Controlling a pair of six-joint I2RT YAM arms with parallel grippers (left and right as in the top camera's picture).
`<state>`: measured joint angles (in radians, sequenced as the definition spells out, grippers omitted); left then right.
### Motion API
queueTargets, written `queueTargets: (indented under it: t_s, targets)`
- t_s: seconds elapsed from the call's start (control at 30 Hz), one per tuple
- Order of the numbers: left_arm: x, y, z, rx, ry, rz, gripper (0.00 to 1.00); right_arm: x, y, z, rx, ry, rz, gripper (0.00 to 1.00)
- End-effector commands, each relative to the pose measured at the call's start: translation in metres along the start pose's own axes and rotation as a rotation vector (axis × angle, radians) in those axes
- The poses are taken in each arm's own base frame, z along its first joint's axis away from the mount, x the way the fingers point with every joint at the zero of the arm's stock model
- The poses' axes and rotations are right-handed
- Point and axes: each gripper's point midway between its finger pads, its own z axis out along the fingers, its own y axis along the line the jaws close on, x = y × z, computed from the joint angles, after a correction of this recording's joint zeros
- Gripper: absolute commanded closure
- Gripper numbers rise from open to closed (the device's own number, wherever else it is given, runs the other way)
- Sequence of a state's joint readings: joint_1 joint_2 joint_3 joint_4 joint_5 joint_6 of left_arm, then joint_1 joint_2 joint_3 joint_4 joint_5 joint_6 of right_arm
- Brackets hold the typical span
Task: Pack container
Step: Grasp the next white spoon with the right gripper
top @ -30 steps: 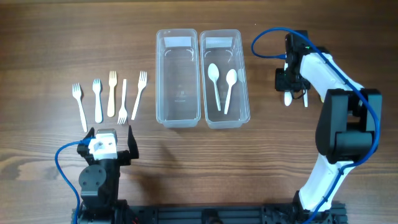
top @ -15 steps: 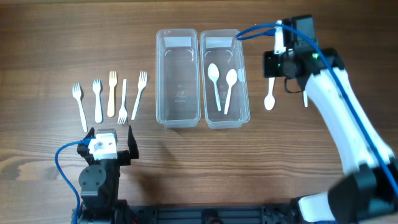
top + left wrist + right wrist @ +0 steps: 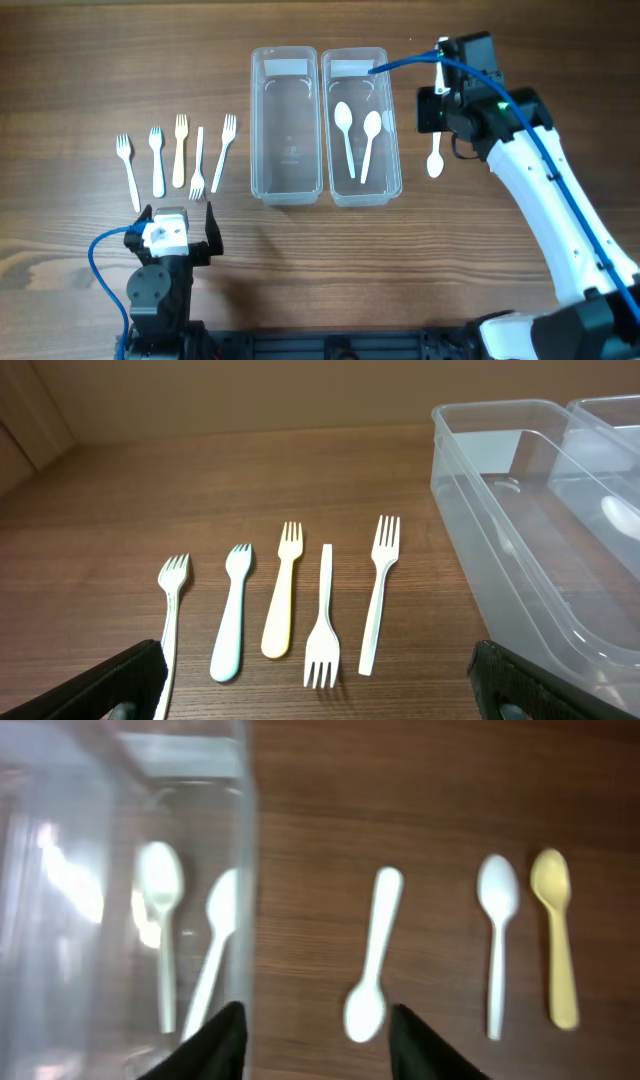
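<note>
Two clear containers stand side by side at the table's middle: the left one (image 3: 286,125) is empty, the right one (image 3: 360,125) holds two white spoons (image 3: 357,135). My right gripper (image 3: 430,112) hovers open and empty just right of that container. In the right wrist view the gripper (image 3: 315,1050) is between the container wall (image 3: 240,900) and a white spoon (image 3: 372,955) lying on the table, which also shows overhead (image 3: 434,155). A second white spoon (image 3: 496,940) and a yellow spoon (image 3: 555,940) lie further right. My left gripper (image 3: 172,222) rests open at the front left.
Several plastic forks (image 3: 180,155) lie in a row left of the containers, also seen in the left wrist view (image 3: 285,605). The right arm (image 3: 545,210) reaches over the table's right side and hides the other spoons from overhead.
My right arm has swung left and forward toward the spoon container. The white spoon under it now lies further left than a second ago. The left arm has not moved.
</note>
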<state>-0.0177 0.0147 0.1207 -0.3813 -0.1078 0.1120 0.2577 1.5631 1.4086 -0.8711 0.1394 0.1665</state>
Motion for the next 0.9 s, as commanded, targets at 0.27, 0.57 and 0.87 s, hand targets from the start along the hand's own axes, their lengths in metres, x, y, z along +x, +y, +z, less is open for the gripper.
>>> queueTargets:
  t_s: [0.27,0.57,0.87]
  targets:
    - [0.001,-0.001,0.0,0.004,-0.001,0.013,0.0,0.069,-0.045,0.119,0.156,0.35,0.127,0.49]
    - [0.001,-0.001,0.0,0.004,-0.001,0.013,0.0,0.104,-0.045,0.16,0.139,0.478,0.154,0.57]
    - [0.001,-0.001,0.0,0.004,-0.001,0.013,0.0,0.121,-0.036,0.172,0.093,0.503,0.166,0.61]
